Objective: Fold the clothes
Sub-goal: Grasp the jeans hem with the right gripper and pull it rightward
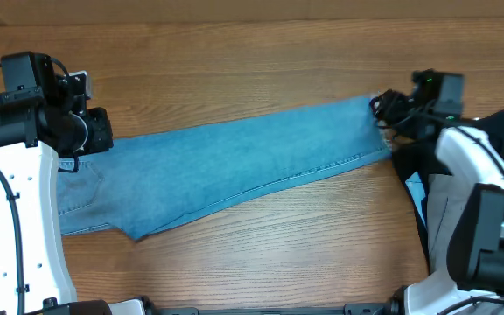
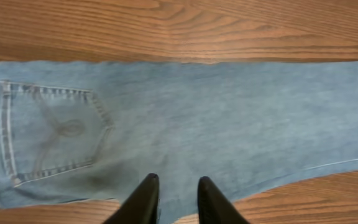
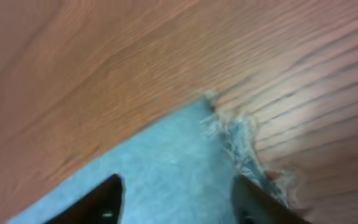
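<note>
Jeans [image 1: 234,166] flat; left gripper [image 2: 176,180] over seat beside back pocket [image 2: 48,134], narrowly parted; right gripper [image 3: 176,182] over frayed hem [image 3: 241,146], spread wide.

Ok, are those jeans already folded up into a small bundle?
No, the jeans lie stretched out long across the wooden table.

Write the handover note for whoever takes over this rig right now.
Left gripper: slightly open, empty, over an edge of the jeans near the back pocket.
Right gripper: wide open, empty, over the frayed hem.
Jeans: flat across the table, waist at the robot's left, hem at its right.
Done: they look halved lengthwise, one leg on the other.
Left to do: no crosswise fold yet; bring the hem over towards the waist, probably twice.
</note>
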`<state>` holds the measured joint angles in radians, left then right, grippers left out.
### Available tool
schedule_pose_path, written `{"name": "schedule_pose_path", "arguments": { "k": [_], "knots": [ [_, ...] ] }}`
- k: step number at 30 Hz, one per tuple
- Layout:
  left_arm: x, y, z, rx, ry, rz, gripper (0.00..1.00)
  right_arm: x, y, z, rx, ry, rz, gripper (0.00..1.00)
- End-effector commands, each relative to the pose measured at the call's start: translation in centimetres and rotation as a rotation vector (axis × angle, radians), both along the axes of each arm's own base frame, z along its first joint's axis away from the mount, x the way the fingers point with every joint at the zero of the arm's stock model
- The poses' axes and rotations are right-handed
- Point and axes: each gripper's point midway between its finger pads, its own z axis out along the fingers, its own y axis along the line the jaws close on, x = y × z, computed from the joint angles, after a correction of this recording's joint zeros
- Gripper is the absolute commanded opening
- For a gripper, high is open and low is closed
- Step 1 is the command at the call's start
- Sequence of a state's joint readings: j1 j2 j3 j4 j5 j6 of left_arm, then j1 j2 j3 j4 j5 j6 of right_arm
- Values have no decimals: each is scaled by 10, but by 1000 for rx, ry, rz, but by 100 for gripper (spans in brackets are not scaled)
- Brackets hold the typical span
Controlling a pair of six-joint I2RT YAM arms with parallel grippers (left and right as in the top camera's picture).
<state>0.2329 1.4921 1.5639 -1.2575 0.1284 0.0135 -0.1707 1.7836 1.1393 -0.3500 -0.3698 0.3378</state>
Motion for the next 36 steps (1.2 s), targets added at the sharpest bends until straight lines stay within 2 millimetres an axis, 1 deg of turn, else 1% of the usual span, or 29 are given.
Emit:
{"name": "schedule_pose_path", "arguments": {
  "k": [1,3,4,5,6,7,9,10,12,13,14,15,16,17,19,20,21,22,24,26,27,29,30,31,34,36],
  "knots": [
    [-3,12,5,76,-3,27,36,-1,2,13,42,8,43,65],
    [-4,20,5,110,4,58,41,-10,0,8,55,59,33,68],
    [-6,29,4,137,14,104,44,-15,1,5,67,82,35,68],
    [-9,40,3,158,25,175,47,-22,6,3,94,112,46,68],
    [-11,51,0,166,40,241,47,-27,11,3,121,129,59,68],
    [-12,57,-3,166,50,274,47,-31,16,3,148,143,73,68],
    [-16,78,-15,147,90,364,46,-39,31,6,207,158,134,67],
    [-19,89,-23,133,117,411,45,-44,39,7,243,172,154,65],
    [-23,103,-34,105,152,474,39,-50,49,8,276,194,178,62],
    [-24,110,-45,64,178,501,33,-55,55,9,288,202,207,60],
    [-23,114,-57,13,203,511,22,-59,61,9,299,215,226,58],
    [-20,114,-70,-39,226,481,16,-64,68,8,302,227,254,54],
    [-19,112,-77,-68,243,460,12,-66,73,8,299,234,273,51],
    [-17,109,-93,-113,283,423,5,-70,84,7,287,237,315,43],
    [-18,107,-112,-143,345,415,4,-72,94,5,266,240,343,33],
    [-18,103,-129,-160,397,405,4,-72,103,3,242,238,368,24],
    [-18,101,-138,-167,422,400,4,-72,109,1,219,237,380,21],
    [-18,96,-152,-177,463,388,4,-71,119,-2,189,241,387,17],
    [-19,90,-173,-190,517,372,4,-68,137,-10,132,246,387,13],
    [-19,85,-188,-195,544,360,4,-64,146,-19,79,254,361,9],
    [-19,83,-195,-196,553,354,4,-61,150,-28,39,266,329,8],
    [-20,82,-202,-185,557,349,4,-55,150,-43,-16,284,265,5],
    [-20,84,-208,-167,551,348,4,-51,149,-57,-42,301,214,5],
    [-20,86,-210,-158,547,349,4,-49,149,-64,-43,309,197,5],
    [-19,87,-219,-148,533,349,4,-42,151,-97,-34,338,172,4],
    [-20,86,-223,-147,530,349,4,-37,144,-119,-60,347,147,4]
  ]
}}
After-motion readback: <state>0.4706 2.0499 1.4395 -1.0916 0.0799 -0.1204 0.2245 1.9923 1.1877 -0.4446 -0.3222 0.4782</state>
